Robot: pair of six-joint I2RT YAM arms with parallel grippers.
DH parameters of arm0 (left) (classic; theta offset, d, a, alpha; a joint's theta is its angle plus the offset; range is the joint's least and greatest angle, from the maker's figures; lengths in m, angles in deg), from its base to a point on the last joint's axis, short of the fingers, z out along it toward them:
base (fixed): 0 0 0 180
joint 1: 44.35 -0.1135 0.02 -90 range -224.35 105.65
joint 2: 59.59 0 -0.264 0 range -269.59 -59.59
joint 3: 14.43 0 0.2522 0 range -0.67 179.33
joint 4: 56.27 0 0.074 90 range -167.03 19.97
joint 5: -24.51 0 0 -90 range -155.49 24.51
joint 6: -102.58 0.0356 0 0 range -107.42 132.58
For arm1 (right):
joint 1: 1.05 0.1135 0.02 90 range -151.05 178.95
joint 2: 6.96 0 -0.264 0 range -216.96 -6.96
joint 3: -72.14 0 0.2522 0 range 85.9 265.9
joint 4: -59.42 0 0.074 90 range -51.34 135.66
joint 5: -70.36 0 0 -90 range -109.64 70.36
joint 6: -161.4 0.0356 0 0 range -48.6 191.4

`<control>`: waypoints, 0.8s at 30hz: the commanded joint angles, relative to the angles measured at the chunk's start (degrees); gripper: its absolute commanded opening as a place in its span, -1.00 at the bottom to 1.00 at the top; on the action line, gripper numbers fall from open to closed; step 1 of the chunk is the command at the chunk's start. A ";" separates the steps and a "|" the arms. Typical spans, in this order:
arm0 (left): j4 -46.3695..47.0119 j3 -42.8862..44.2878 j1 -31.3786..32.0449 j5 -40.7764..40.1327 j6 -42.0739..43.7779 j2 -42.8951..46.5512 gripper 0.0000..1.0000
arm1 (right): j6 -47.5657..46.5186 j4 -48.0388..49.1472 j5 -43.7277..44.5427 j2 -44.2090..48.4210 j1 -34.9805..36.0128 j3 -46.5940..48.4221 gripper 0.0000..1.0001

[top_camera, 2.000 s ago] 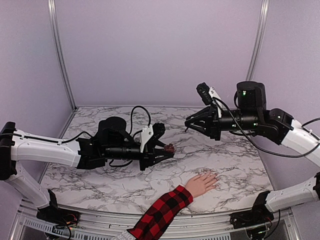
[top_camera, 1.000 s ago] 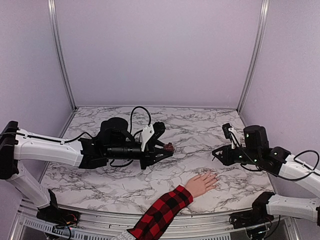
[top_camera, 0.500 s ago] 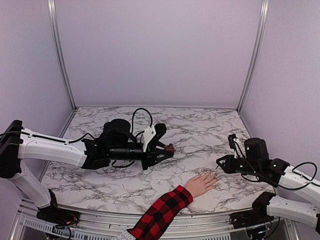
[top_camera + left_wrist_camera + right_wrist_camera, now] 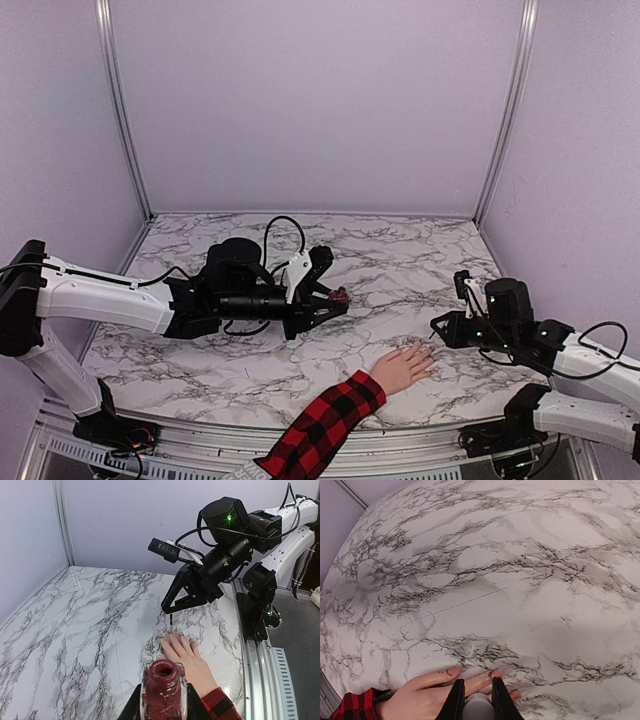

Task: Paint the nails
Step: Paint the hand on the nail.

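The nails (image 4: pixel 496 673) sit at the fingertips of the pale hand (image 4: pixel 403 368). It lies flat, palm down, near the front edge of the marble table (image 4: pixel 420 260), its plaid sleeve (image 4: pixel 322 424) trailing toward the near rail. In the right wrist view three nails show a pinkish-red tint (polish or their own colour, I cannot tell), so none can be called finished with certainty.

The right gripper (image 4: pixel 436 327) hangs just over the fingertips, its fingers closed on the white cap (image 4: pixel 479 705). The cap's brush (image 4: pixel 170 621) points down at the middle fingers, close to them but seemingly not touching.

Well apart, over the middle of the table, the left gripper (image 4: pixel 335 298) is clamped around the uncapped polish bottle (image 4: pixel 163 687), whose mouth stands open.

By my reading the preparation is done (bottle opened, brush brought over the hand). The strokes themselves, nail by nail, look like most of what is left, with recapping after that.
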 commanded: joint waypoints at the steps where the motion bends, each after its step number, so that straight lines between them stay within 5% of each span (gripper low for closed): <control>1: 2.46 0.38 -0.26 -0.14 -0.50 0.24 -1.00 | 0.97 1.71 1.56 -0.35 -0.38 -0.49 -1.00; 24: 2.49 0.63 -0.27 0.16 -0.32 -0.13 -1.00 | 3.51 1.85 6.40 -1.69 -0.35 -1.81 -1.00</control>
